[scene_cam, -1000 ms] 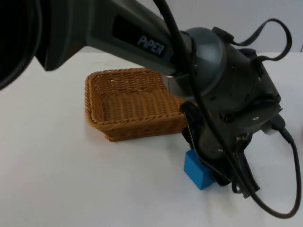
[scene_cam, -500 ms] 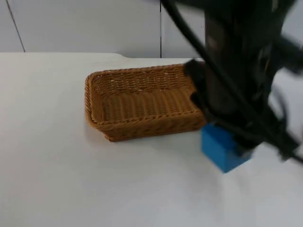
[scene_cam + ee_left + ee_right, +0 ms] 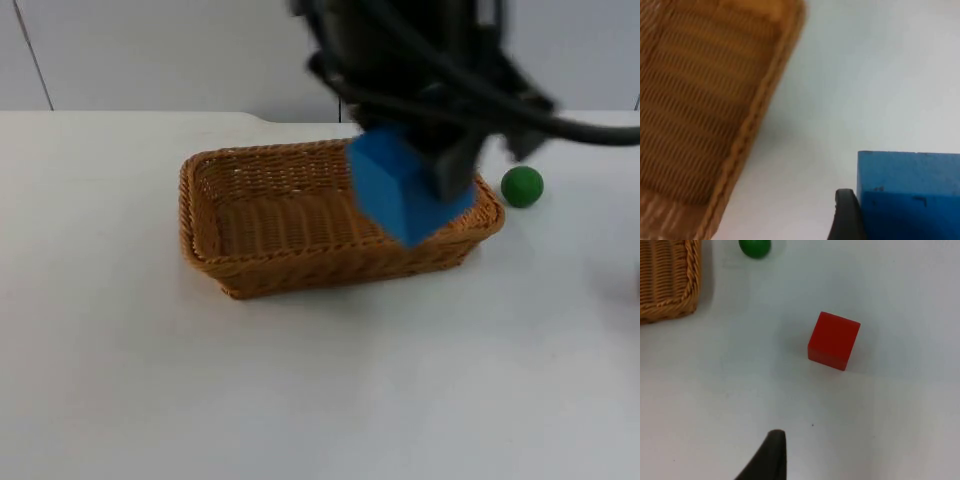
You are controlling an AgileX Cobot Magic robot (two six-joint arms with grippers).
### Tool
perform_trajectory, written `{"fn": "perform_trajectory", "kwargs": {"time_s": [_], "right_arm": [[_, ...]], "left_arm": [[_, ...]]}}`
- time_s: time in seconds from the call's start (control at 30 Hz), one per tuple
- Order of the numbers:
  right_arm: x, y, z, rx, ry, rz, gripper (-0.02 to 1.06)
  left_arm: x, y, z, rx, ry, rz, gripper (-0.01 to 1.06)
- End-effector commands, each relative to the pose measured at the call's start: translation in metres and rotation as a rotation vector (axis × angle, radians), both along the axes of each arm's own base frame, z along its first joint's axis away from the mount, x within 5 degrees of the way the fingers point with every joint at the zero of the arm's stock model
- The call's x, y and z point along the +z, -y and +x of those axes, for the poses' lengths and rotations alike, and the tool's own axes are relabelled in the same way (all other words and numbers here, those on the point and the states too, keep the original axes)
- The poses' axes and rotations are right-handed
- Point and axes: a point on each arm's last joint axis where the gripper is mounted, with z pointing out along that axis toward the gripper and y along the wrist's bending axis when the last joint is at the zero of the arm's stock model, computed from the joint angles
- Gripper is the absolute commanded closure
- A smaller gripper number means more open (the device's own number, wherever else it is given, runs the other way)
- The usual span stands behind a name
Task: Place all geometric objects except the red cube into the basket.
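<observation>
My left gripper (image 3: 438, 165) is shut on the blue cube (image 3: 400, 192) and holds it in the air in front of the right end of the wicker basket (image 3: 205, 262). In the left wrist view the blue cube (image 3: 910, 195) sits against a black fingertip (image 3: 845, 217), with the basket (image 3: 700, 100) beside it below. A green ball (image 3: 521, 186) lies on the table just right of the basket. The red cube (image 3: 834, 340) rests on the table ahead of my right gripper (image 3: 769, 460), which waits above the table surface, apart from it.
The green ball (image 3: 755, 246) and the basket's corner (image 3: 665, 285) lie beyond the red cube in the right wrist view. White table stretches in front of the basket and to its left. The grey wall (image 3: 180, 50) closes the back.
The left gripper has lifted the blue cube off the table in front of the basket's right end and carried it nearly straight up. The green ball has come into view.
</observation>
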Motion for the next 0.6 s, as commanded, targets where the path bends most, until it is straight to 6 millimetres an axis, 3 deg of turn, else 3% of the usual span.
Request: {"fn": "perform_trajectory", "kwargs": {"time_s": [0.0,0.3,0.43,0.57], "right_arm": [[0.002,0.001,0.000,-0.008,0.006,0.000,-0.01],[0.003,0.002,0.000,-0.007,0.011,-0.006,-0.01],[0.003,0.002,0.001,-0.007,0.015,-0.005,-0.01],[0.002,0.002,0.001,-0.007,0.021,-0.005,-0.01]], "left_arm": [[-0.005,-0.012,0.004,0.029,-0.010,-0.002,1.05],[-0.050,-0.087,0.041,0.286,-0.110,0.003,1.05],[-0.054,-0.109,0.052,0.354,-0.106,0.005,1.05],[-0.053,-0.115,0.061,0.372,-0.055,-0.027,1.05]]}}
